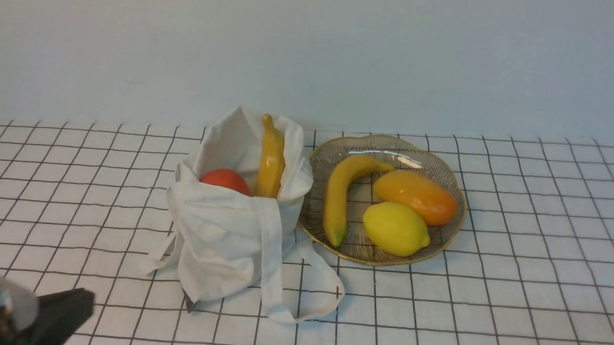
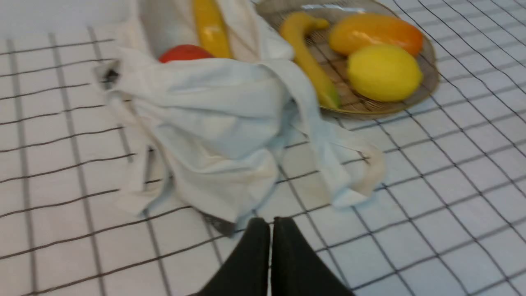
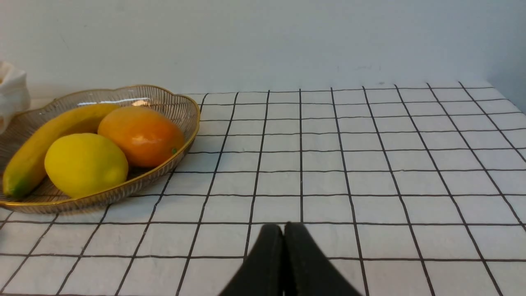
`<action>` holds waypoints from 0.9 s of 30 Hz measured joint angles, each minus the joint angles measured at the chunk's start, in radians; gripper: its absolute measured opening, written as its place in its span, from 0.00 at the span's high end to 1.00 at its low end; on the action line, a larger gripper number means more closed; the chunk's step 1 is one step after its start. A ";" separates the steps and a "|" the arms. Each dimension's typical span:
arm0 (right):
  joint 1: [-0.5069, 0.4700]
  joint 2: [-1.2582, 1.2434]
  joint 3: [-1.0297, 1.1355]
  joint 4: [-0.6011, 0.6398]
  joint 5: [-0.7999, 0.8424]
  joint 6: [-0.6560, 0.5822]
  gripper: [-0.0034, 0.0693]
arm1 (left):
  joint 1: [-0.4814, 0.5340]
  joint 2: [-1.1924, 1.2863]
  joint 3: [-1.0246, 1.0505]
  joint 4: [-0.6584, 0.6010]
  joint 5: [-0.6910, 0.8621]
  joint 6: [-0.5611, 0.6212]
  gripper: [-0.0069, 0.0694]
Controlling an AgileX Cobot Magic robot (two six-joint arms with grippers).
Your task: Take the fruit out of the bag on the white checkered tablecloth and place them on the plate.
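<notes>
Sitting in the bag, the red fruit and upright banana remain to be moved; the lemon is on the plate, beside another banana and the mango; left gripper and right gripper are closed, empty; no writing is legible

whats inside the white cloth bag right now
Inside the bag, a red round fruit and an upright yellow banana show at the opening. Their lower parts, and anything deeper down, are hidden by the bag's front.
</notes>
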 joint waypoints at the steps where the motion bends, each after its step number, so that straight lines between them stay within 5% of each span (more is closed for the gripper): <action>1: 0.000 0.000 0.000 0.000 0.000 0.000 0.97 | 0.046 -0.067 0.042 0.014 -0.003 0.000 0.92; 11: 0.000 0.000 0.000 0.000 0.000 0.000 0.97 | 0.276 -0.402 0.312 0.065 -0.003 -0.007 0.92; 27: 0.000 0.000 0.000 0.000 0.001 0.000 0.97 | 0.283 -0.411 0.323 0.068 -0.011 -0.008 0.92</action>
